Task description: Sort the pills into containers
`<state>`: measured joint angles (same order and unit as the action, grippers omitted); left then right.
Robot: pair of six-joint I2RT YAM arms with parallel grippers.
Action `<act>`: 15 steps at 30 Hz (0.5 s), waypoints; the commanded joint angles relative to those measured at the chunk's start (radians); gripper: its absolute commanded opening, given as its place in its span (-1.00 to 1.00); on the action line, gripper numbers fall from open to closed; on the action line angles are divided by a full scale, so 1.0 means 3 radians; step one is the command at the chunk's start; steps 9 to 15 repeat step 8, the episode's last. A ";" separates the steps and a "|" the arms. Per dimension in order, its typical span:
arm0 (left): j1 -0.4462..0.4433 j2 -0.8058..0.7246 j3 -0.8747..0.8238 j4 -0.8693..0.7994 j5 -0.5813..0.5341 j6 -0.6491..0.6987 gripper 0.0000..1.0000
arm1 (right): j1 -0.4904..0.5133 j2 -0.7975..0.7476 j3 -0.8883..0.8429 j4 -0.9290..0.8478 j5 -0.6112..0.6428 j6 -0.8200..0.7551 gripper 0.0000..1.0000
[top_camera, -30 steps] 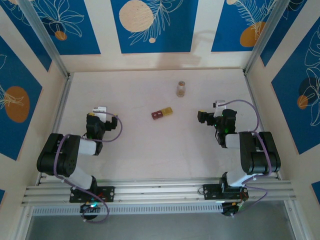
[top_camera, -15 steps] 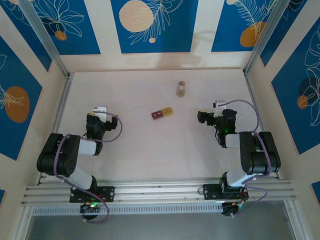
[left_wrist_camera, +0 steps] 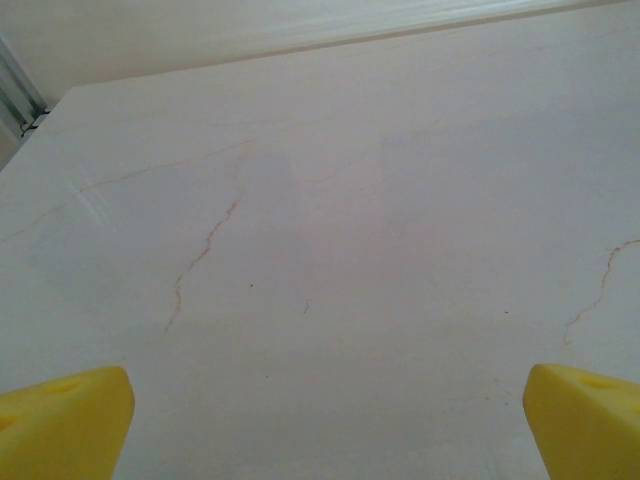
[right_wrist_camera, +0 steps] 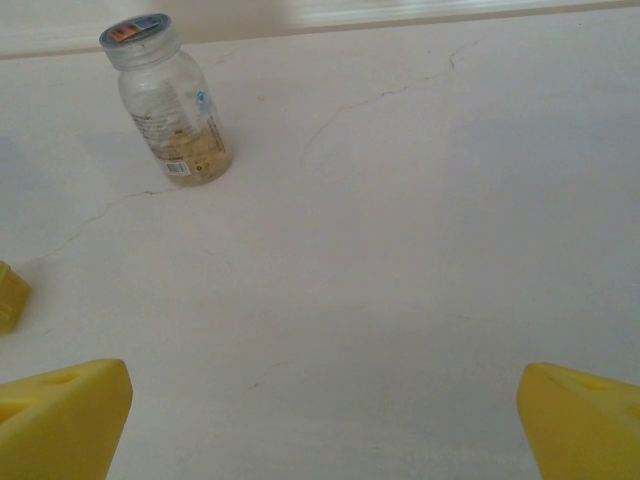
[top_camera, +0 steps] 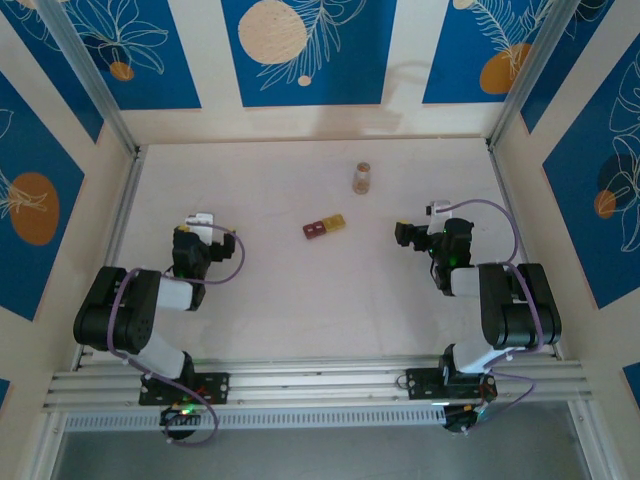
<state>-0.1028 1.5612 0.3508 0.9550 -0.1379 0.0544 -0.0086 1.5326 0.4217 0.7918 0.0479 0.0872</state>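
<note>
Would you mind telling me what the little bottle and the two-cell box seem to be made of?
The bottle looks like clear glossy plastic or glass: its contents show through. The two-cell box looks like opaque plastic, one cell dark red, one yellow-tan; too small to be sure.

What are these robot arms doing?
Nothing is being handled right now. The left end effector and the right end effector hang open and empty over the left and right sides of the table. The little red-and-yellow containers lie mid-table, and a clear bottle stands upright farther back, untouched.
</note>
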 commanded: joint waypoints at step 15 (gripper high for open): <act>0.0091 0.0001 0.0065 -0.0053 0.0357 0.0044 0.99 | -0.0002 -0.0036 -0.0004 0.0005 -0.0047 0.0016 0.97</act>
